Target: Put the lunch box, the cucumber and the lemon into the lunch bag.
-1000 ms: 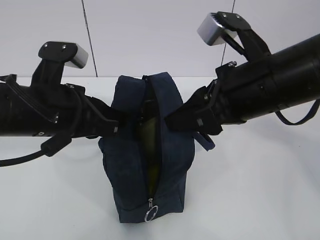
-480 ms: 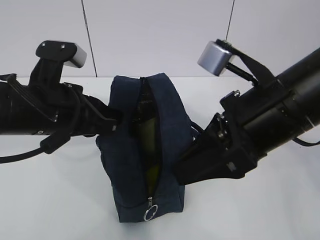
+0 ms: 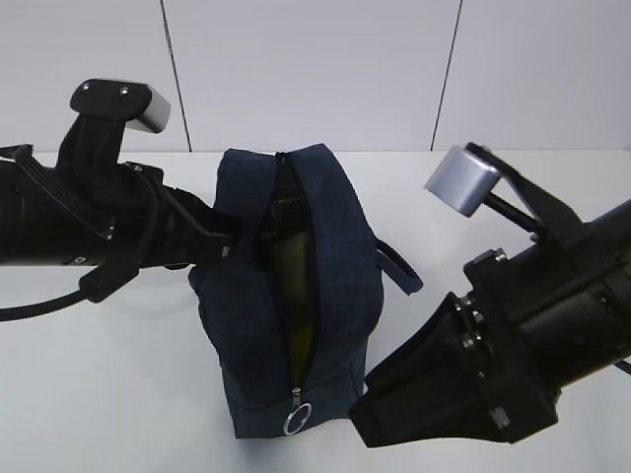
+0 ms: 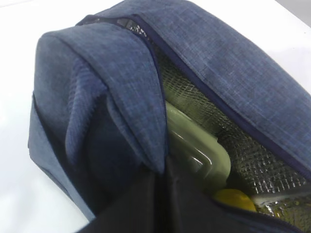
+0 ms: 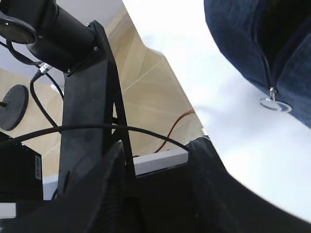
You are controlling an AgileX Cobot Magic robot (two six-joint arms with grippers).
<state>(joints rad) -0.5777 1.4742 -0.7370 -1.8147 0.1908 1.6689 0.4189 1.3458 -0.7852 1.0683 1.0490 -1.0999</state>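
On the white table (image 3: 118, 394), at the centre of the scene, the lunch bag (image 3: 335, 266) is standing with its zipper open along the top and its silver ring pull (image 3: 298, 421) hanging at the near end. We are keeping our left gripper (image 3: 229, 241) pinched together on the bag's left fabric edge, holding that flap out to the left. Through our left wrist view we are seeing the lunch box (image 4: 199, 145) sitting inside against the silver lining, its pale green lid showing, with the lemon (image 4: 234, 200) lying just beside it. We are not making out the cucumber in any view. Our right gripper (image 3: 394, 394) is hanging at the near right, beside the bag's near right corner, with its jaws standing apart and gripping nothing.
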